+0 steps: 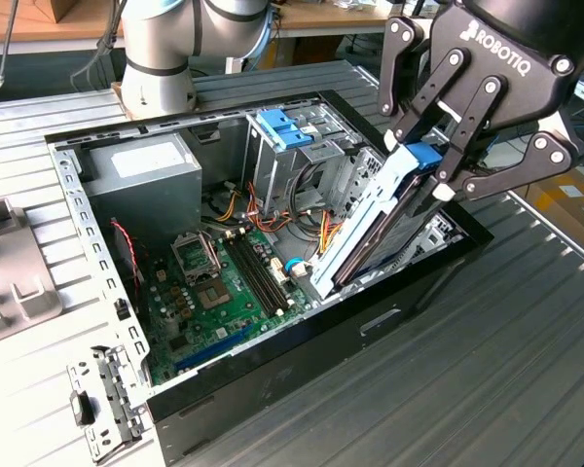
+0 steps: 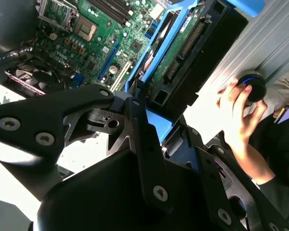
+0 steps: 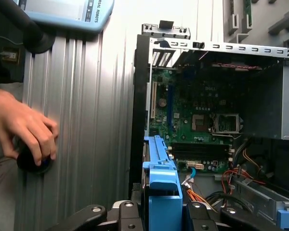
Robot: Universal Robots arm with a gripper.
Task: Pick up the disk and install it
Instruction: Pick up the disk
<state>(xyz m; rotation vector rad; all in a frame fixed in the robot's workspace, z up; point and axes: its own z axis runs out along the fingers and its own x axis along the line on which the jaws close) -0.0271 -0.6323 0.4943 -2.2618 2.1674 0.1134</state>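
Gripper (image 1: 430, 167) clamps the disk (image 1: 375, 233) (tilted) inside the computer case (image 1: 302, 341).

Exterior view sits high and off to one side, looking down into the open computer case (image 1: 273, 243). Both wrist views ride close behind the gripper (image 1: 438, 170), sharing the green motherboard (image 2: 94, 36).

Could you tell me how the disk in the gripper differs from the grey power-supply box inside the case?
The disk is slim, with blue side rails; the power-supply box is a much bulkier grey block with a white sticker. The disk is tilted steeply, its lower end inside the open computer case; the box sits squarely in a far corner of the case. The gripper clamps the disk's upper end; nothing touches the box. Both have metal bodies.
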